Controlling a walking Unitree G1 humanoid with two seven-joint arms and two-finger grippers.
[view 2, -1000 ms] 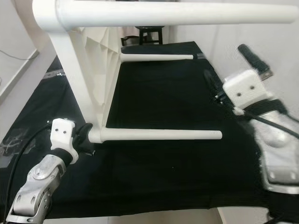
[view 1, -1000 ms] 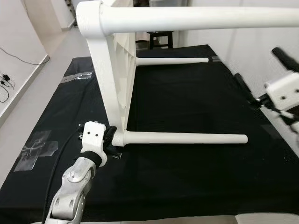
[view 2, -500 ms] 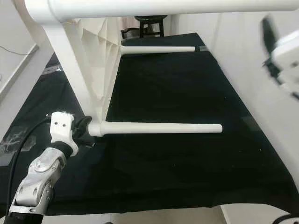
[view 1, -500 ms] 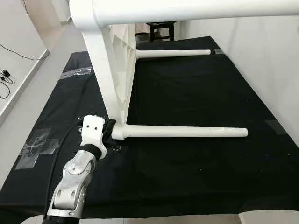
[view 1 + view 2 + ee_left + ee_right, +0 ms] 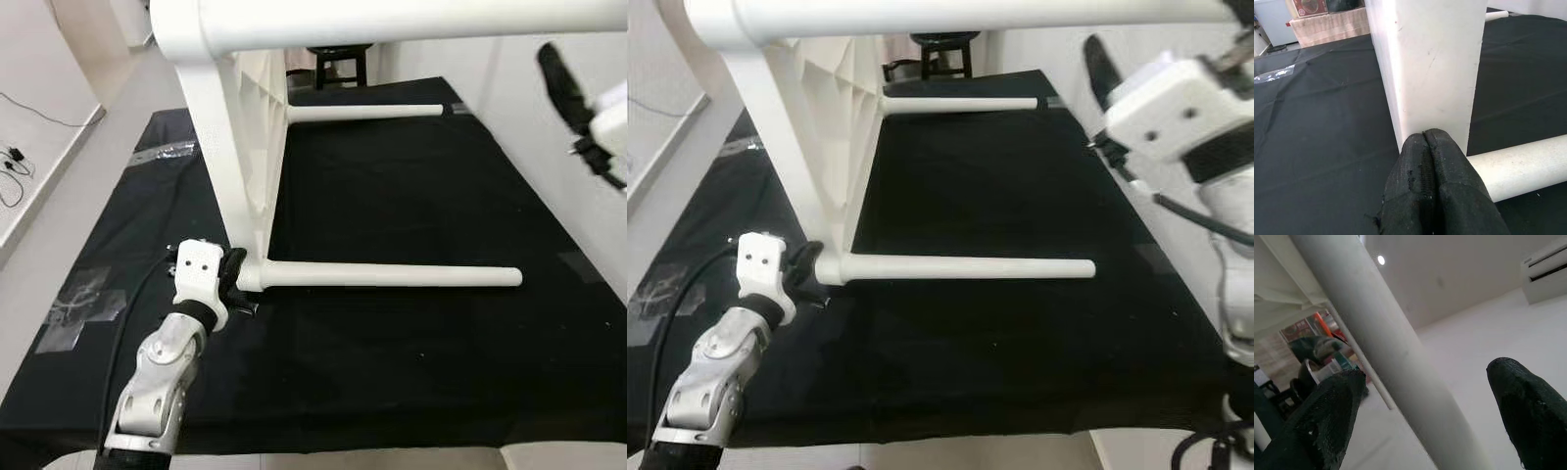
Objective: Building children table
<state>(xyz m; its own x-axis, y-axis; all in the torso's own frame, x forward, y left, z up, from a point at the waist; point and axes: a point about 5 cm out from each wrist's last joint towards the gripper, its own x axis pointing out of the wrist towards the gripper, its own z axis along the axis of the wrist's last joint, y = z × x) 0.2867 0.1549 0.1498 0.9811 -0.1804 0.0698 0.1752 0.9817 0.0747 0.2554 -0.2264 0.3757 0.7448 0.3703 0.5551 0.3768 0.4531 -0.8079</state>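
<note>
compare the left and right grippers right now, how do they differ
The left gripper is low, its fingers pressed together against the table's bottom corner on the black mat. The right gripper is raised, fingers spread wide around the top leg without touching it. Both have black fingers.

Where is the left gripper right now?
The left gripper, fingers shut, presses against the white table's lower corner on the robot's left, where the near leg joins, above the black cloth.
</note>
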